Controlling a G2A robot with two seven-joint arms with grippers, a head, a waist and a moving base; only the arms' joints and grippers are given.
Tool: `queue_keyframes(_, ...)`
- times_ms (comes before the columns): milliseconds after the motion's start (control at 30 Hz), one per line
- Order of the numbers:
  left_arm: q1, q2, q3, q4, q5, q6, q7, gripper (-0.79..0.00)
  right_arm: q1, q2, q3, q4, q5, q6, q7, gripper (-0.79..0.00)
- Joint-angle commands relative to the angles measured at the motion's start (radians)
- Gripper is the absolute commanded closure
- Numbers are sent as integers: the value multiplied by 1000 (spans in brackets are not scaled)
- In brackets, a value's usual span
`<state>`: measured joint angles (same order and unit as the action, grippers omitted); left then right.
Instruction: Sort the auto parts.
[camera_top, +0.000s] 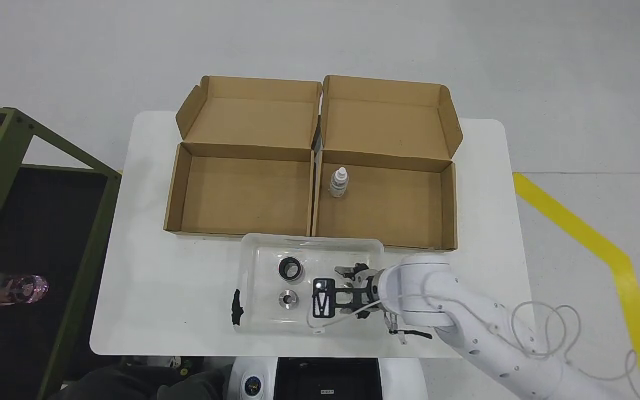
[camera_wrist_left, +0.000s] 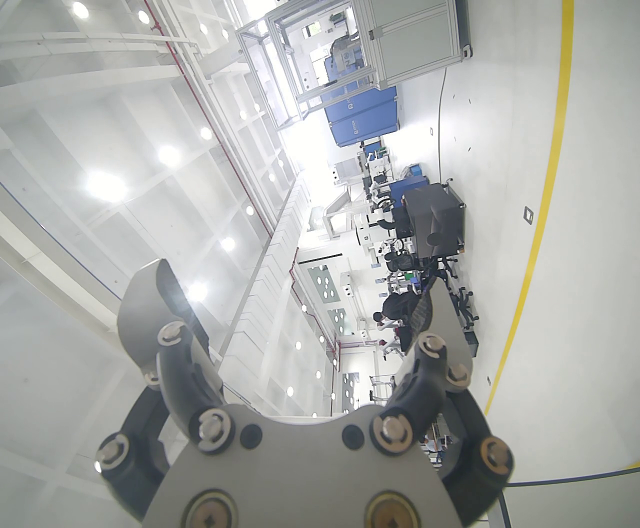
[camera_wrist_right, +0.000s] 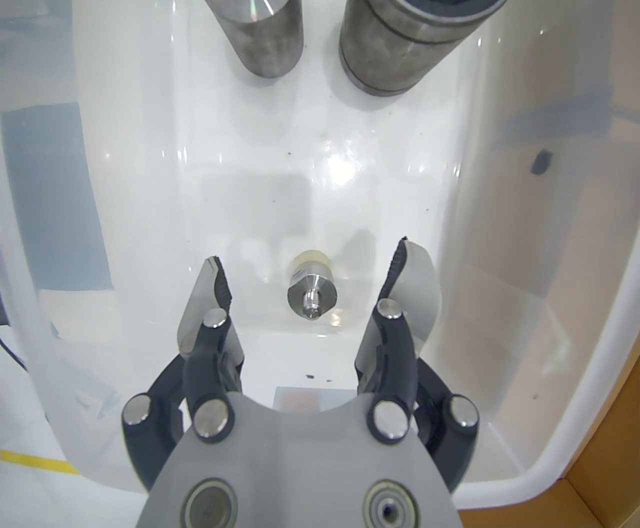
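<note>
Right gripper (camera_wrist_right: 307, 256) fingers wide astride metal part (camera_wrist_right: 311, 295) in tray (camera_wrist_right: 505, 240), left gripper (camera_wrist_left: 295, 280) fingers wide

A white table (camera_top: 150, 300) stands on grey floor (camera_top: 100, 50). Left of the table, touching its edge, is a dark rack (camera_top: 45, 240) with a green frame. Right of the table a yellow line (camera_top: 580, 230) crosses the floor. Far from the table stand blue cabinets (camera_wrist_left: 362, 112).

right gripper (camera_top: 346, 290) hovers inside the clear tray (camera_top: 300, 237).
</note>
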<state>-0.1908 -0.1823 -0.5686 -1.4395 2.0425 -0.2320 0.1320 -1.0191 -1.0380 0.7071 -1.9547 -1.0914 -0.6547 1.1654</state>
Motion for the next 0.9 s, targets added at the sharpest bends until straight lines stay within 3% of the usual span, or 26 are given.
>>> queue_keyframes(0,0,0,0,0,0,0,0,-785,11,2,-14,3,2,9,9,-511)
queue_keyframes(100,0,0,0,0,0,0,0,-785,28,4,-32,8,7,21,21,-391)
queue_keyframes(367,0,0,0,0,0,0,0,-785,63,9,-63,17,27,40,40,-243)
queue_keyframes(567,0,0,0,0,0,0,0,-785,80,12,-72,11,30,36,35,0)
queue_keyframes(867,0,0,0,0,0,0,0,-785,75,14,-52,-15,-5,-1,-99,0)
